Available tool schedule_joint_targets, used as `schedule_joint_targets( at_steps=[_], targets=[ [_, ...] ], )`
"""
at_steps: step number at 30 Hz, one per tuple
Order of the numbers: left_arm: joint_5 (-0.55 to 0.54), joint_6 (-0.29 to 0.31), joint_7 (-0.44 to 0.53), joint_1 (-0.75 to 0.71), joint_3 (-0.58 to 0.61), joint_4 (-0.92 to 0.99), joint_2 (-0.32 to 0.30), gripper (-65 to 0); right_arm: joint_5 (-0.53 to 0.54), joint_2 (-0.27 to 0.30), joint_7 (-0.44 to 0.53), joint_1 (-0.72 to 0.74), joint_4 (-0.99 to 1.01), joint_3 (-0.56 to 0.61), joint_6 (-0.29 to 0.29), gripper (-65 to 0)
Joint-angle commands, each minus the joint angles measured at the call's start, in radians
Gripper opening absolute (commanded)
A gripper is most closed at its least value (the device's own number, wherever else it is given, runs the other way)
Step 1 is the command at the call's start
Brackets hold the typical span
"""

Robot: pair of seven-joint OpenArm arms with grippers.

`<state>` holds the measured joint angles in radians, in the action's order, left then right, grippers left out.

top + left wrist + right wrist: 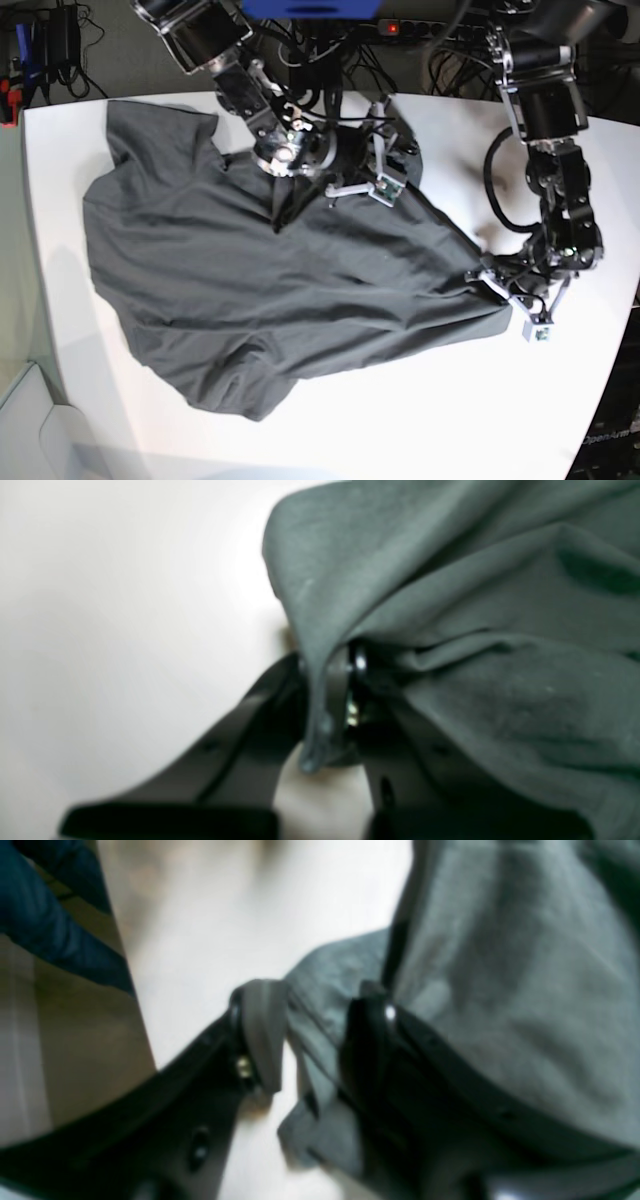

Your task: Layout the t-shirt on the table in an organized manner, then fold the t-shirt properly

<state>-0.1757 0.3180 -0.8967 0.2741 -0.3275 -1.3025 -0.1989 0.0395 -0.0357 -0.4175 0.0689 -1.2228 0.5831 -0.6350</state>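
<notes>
So the t-shirt is sprawled over the left and middle of the table in the base view, dark grey, rumpled, with loose folds everywhere and a lower corner hanging down toward the table's near edge. One edge of it gets pulled out to a point toward the table's right side, and that's where the left gripper has it. In the left wrist view the claw is pinched tight with a fold of shirt fabric caught between the black fingers, cloth draping off to the right of it.

Up at the far edge of the shirt, near the table's back edge, the right gripper sits on top of the cloth. In the right wrist view its jaws stand part way apart with a bunched bit of shirt in the gap; the fabric touches the right finger, but it's blurry and I honestly can't tell if it's really gripped.

Bare white table shows along the near side and right of the shirt.
</notes>
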Motion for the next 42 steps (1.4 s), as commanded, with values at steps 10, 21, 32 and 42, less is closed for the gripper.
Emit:
schedule_joint_targets(
  at_steps=[10, 21, 32, 42],
  targets=[
    [-0.008, -0.001, 0.014, 0.070, -0.003, -0.022, -0.010, -64.2, -0.023, 0.003, -0.067, -0.014, 0.024, -0.001, -0.004, -65.0],
    [-0.005, -0.003, 0.020, 0.109, -0.005, -0.075, -0.010, -64.2, -0.023, 0.001, -0.067, -0.117, -0.081, 0.001, -0.006, -65.0],
    [0.000, -0.003, 0.021, 0.073, -0.003, -0.067, -0.018, -64.2, -0.023, 0.004, -0.067, -0.145, -0.084, 0.065, -0.006, -65.0],
    [0.002, -0.001, 0.020, 0.075, -0.002, -0.065, -0.093, -64.2, -0.023, 0.006, -0.065, -0.143, -0.084, 0.067, -0.006, -65.0]
  ],
)
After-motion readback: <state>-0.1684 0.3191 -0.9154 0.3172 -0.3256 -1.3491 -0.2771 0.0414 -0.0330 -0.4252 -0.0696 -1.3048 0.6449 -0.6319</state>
